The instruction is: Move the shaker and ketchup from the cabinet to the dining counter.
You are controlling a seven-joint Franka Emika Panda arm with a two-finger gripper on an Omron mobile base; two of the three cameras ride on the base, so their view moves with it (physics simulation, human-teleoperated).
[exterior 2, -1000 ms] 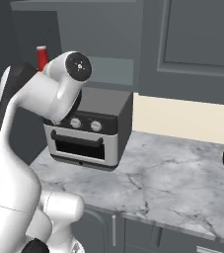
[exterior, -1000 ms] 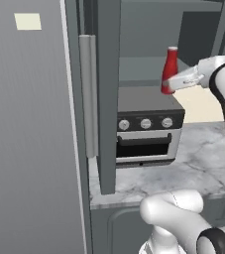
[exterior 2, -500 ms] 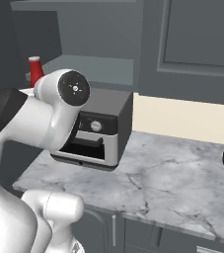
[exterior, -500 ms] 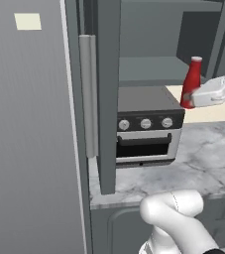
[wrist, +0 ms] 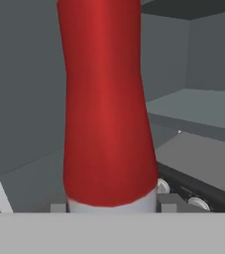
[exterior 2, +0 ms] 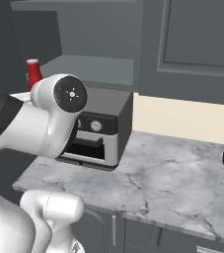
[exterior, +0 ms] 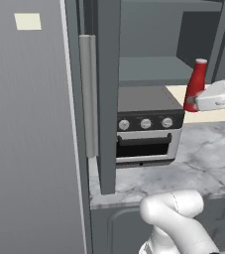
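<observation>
Tool (exterior: 192, 100) clamped on the red ketchup bottle (exterior: 195, 85), bottle upright and held in the air, beside the toaster oven (exterior: 146, 126), above the marble table (exterior: 203, 158), open cabinet shelf (exterior: 151, 69) behind

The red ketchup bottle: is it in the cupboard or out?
Out. The ketchup hangs in the air past the toaster oven, clamped in the jaws.

Ketchup (wrist: 106, 114) looks like smooth, slightly glossy red plastic. Counter (exterior 2: 172, 173) at lower right is polished veined marble. Cabinet (exterior: 107, 94) is matt grey-blue; oven (exterior: 146, 126) is dark, satin.
</observation>
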